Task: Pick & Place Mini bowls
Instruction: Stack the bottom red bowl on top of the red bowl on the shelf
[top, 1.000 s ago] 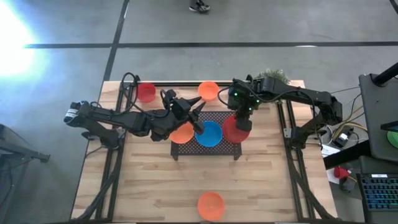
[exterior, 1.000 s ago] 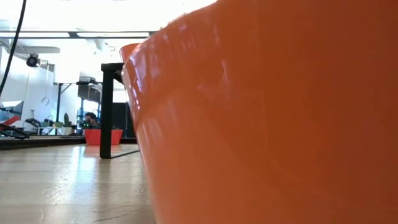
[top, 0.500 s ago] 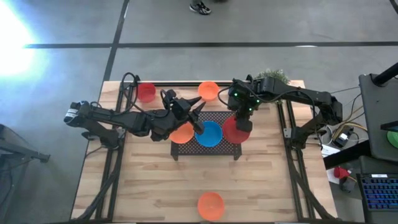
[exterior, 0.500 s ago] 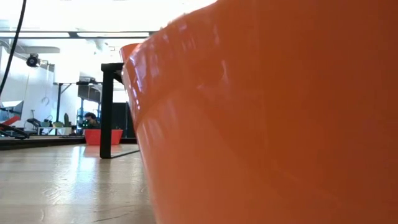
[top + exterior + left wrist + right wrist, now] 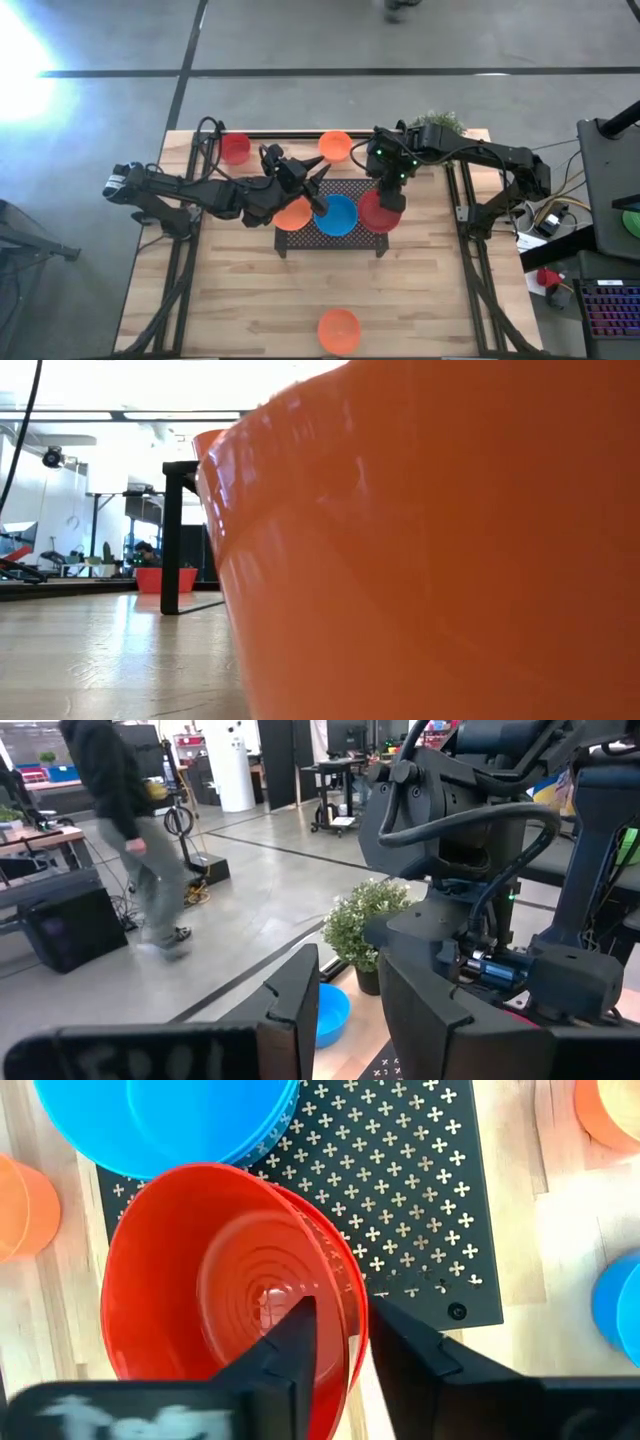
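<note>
An orange mini bowl (image 5: 339, 329) is sitting alone near the front edge of the wooden table (image 5: 240, 300), so close to the low camera that its glossy wall (image 5: 430, 550) is filling most of that view. Farther back, at the middle of the table, a dark perforated rack (image 5: 352, 190) is carrying a blue mini bowl (image 5: 337, 214), with a second orange mini bowl (image 5: 293, 212) lying at the rack's left edge and a red mini bowl (image 5: 378, 211) resting over its right end. The right gripper (image 5: 335, 1342) is hovering directly over that red mini bowl (image 5: 225, 1295), one finger (image 5: 295, 1345) reaching inside the rim and the other (image 5: 410, 1355) outside it; the fingers are standing slightly parted around the wall, and they are not pressing it. The left gripper (image 5: 318, 188) is stretching in from the left above the rack between the orange and blue bowls, its fingers (image 5: 300, 995) spread apart and holding nothing, pointing toward the right arm's wrist. Near the far edge of the table another red mini bowl (image 5: 235, 147) is standing at the left, a third orange mini bowl (image 5: 335, 145) is standing at the centre, and a small green potted plant (image 5: 437, 124) is sitting at the right corner. Beyond the table, a person (image 5: 125, 815) in dark clothes is walking across the grey floor.
</note>
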Action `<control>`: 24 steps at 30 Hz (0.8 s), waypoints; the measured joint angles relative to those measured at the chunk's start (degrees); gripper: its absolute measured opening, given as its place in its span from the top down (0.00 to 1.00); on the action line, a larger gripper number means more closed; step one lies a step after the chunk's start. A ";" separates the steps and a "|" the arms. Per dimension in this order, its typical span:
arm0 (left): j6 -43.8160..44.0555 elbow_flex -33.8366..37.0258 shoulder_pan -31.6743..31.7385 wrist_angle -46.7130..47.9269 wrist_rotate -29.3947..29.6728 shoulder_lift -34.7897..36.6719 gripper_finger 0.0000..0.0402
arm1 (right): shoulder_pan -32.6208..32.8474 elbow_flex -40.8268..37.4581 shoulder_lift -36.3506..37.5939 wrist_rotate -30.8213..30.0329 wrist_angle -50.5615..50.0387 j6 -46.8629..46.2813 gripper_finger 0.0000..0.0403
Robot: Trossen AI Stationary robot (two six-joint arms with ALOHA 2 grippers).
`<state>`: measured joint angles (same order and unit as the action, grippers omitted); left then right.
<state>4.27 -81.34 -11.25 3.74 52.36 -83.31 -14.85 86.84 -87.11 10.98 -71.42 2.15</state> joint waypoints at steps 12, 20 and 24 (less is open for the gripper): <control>0.03 0.02 0.00 1.26 0.00 0.00 0.75 | -0.04 6.94 0.09 -0.46 -0.69 1.09 0.63; 0.02 0.02 0.00 1.75 0.00 0.00 0.75 | -0.02 6.16 -0.02 -0.59 -0.40 4.07 0.82; 0.01 0.02 0.00 1.87 0.00 0.00 0.75 | -0.04 5.22 -0.13 -0.60 0.23 5.19 0.96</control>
<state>4.28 -81.32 -11.25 5.61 52.36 -83.31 -14.90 92.05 -87.24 10.38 -71.19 7.33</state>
